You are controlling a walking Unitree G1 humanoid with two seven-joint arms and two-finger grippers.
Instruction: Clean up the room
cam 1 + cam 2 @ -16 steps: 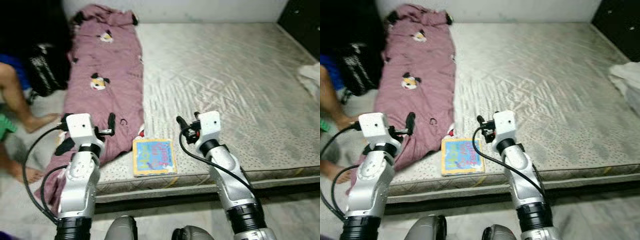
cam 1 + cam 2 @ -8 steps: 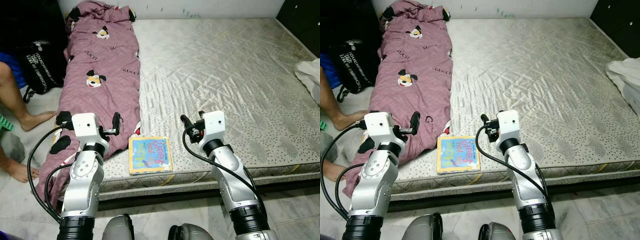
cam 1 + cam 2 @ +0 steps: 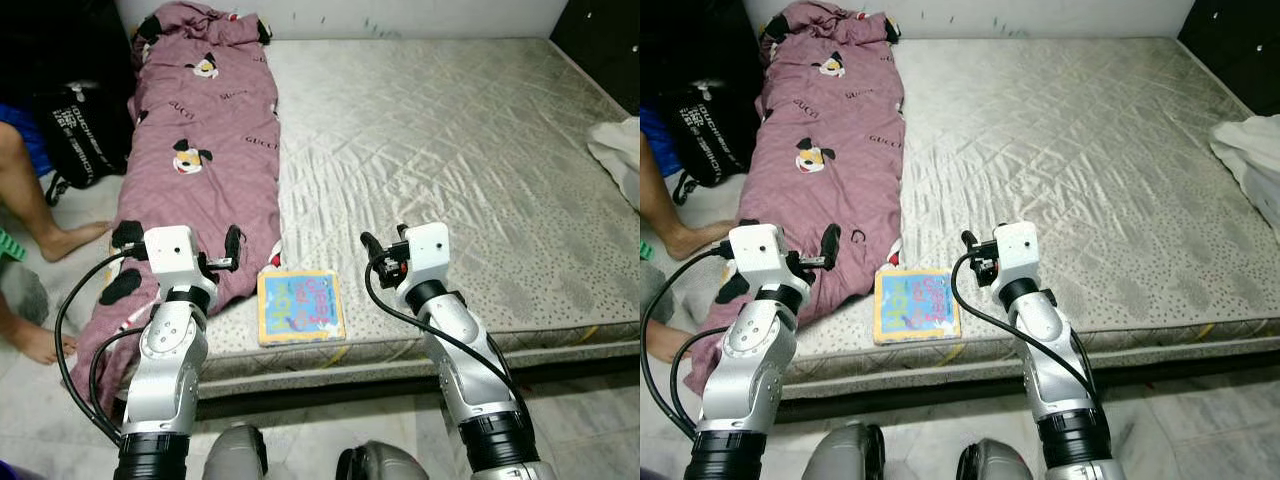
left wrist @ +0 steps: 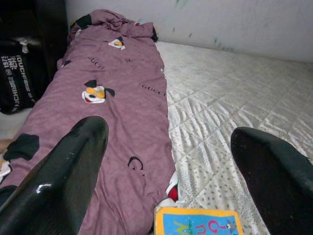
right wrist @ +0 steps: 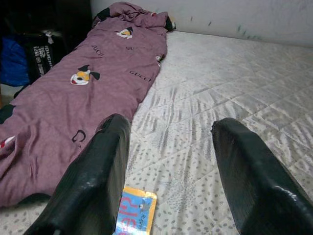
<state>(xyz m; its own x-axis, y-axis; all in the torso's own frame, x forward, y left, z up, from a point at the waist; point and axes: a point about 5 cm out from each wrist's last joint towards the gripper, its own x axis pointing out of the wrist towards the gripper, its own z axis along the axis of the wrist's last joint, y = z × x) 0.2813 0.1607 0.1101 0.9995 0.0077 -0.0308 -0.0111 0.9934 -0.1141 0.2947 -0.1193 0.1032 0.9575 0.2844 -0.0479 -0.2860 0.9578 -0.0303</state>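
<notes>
Both tools, the left tool (image 3: 178, 248) and right tool (image 3: 381, 252), hover spread and empty either side of a colourful book (image 3: 300, 307) lying flat at the bed (image 3: 480, 150) edge (beside a purple blanket (image 3: 205, 150)); best slid outward before pinching.

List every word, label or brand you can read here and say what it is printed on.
"GUCCI": repeated in dark letters across the mauve blanket on the mattress.
White lettering on the black bag beside the bed: too small to read.
Colourful lettering on the book at the mattress edge: too blurred to read.
</notes>
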